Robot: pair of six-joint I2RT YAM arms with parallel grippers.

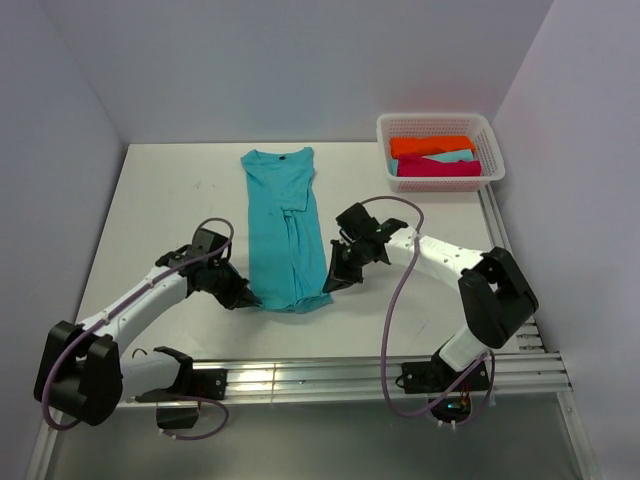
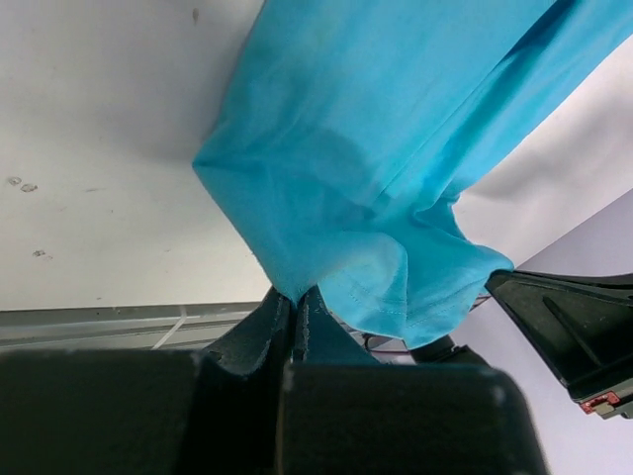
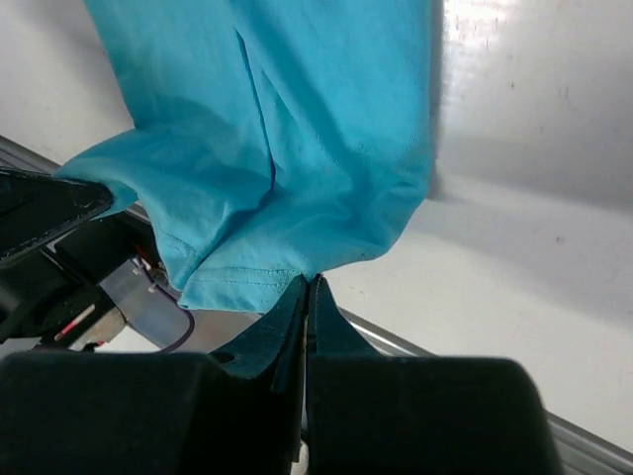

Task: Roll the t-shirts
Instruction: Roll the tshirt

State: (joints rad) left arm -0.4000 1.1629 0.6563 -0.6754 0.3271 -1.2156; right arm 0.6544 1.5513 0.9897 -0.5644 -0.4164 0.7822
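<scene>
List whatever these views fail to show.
Top view: label on the shirt too small to read.
Top view: basket wall hides parts of its bundles; count unsure.
Left wrist view: left pincer covers how much hem it pinches; frame cuts off the collar.
Right wrist view: same for the right pincer.

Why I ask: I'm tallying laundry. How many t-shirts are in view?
4: teal t-shirt flat on the table; orange one, pale aqua one and magenta one in the basket. More may hide beneath.
</scene>
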